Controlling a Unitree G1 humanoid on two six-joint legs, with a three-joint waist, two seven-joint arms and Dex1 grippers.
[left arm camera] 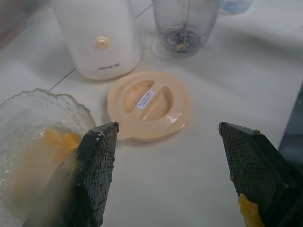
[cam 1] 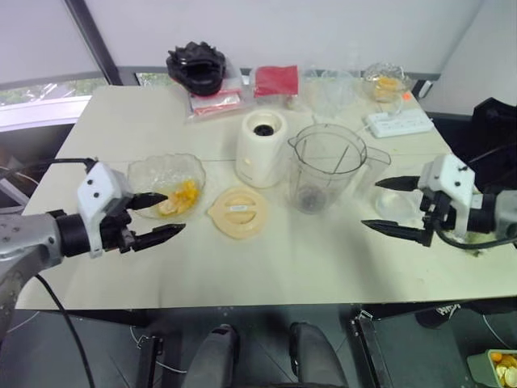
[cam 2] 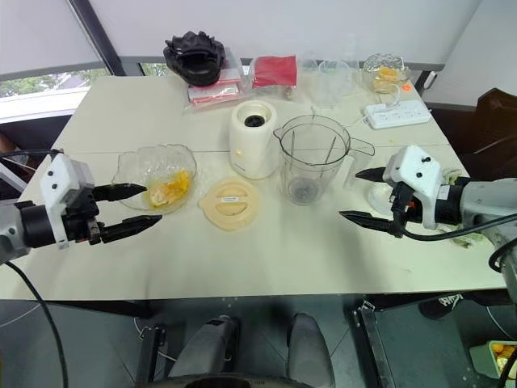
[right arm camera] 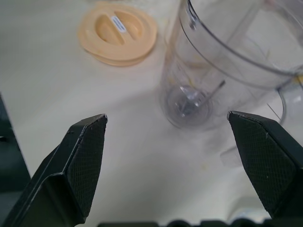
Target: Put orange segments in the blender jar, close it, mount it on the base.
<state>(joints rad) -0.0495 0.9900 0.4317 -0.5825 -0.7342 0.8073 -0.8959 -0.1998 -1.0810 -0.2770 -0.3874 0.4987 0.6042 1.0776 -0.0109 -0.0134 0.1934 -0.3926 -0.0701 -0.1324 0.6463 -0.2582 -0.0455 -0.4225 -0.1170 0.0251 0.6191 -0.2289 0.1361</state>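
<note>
A clear blender jar (cam 1: 327,166) stands upright and uncovered at mid-table, with a small orange bit at its bottom (left arm camera: 180,46). Its peach lid (cam 1: 237,212) lies flat on the table to the jar's left. The white blender base (cam 1: 262,148) stands just behind the lid. A glass bowl (cam 1: 167,184) on the left holds orange segments (cam 1: 179,199). My left gripper (cam 1: 157,217) hovers open at the bowl's near edge, with nothing held and orange pulp on one fingertip (left arm camera: 249,213). My right gripper (cam 1: 390,207) hangs open and empty to the right of the jar.
Along the far edge lie a black object (cam 1: 196,66), a red packet (cam 1: 275,81), clear plastic containers (cam 1: 329,89), a glass bowl with orange pieces (cam 1: 386,84) and a white power strip (cam 1: 399,123). A small clear dish (cam 1: 398,203) sits near my right gripper.
</note>
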